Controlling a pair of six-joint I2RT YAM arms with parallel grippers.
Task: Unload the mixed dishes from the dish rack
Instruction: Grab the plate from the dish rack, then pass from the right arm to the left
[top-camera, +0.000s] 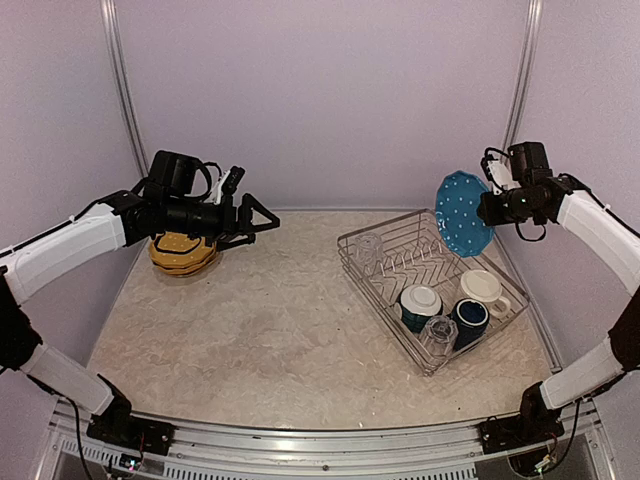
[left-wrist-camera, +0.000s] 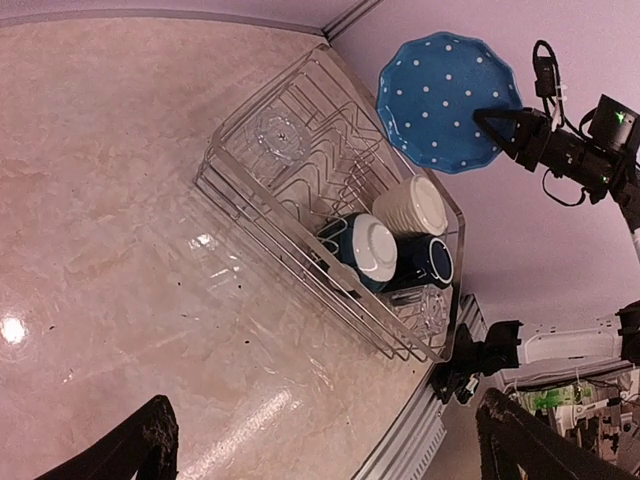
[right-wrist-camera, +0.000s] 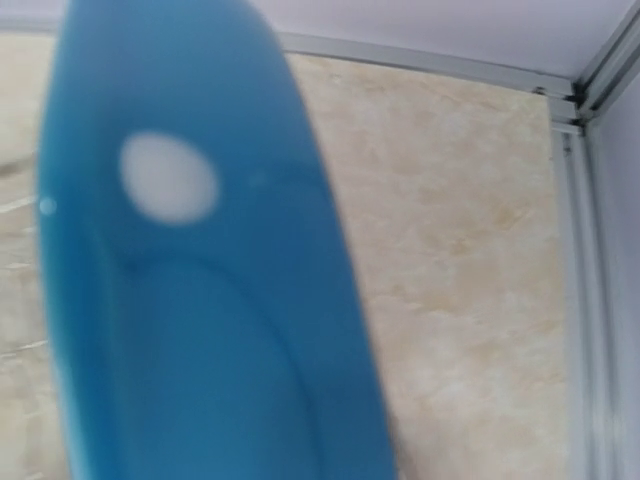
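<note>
My right gripper is shut on the rim of the blue white-dotted plate, holding it on edge in the air above the far right corner of the dish rack. In the right wrist view that plate hides the fingers. In the rack are a teal bowl, a cream mug, a navy mug and two clear glasses. My left gripper hangs open and empty over the far left of the table, beside the stacked orange plates.
The table is walled at the back and both sides, with a metal rail along its near edge. The rack sits at an angle on the right half, close to the right wall. The orange plates lie near the left wall.
</note>
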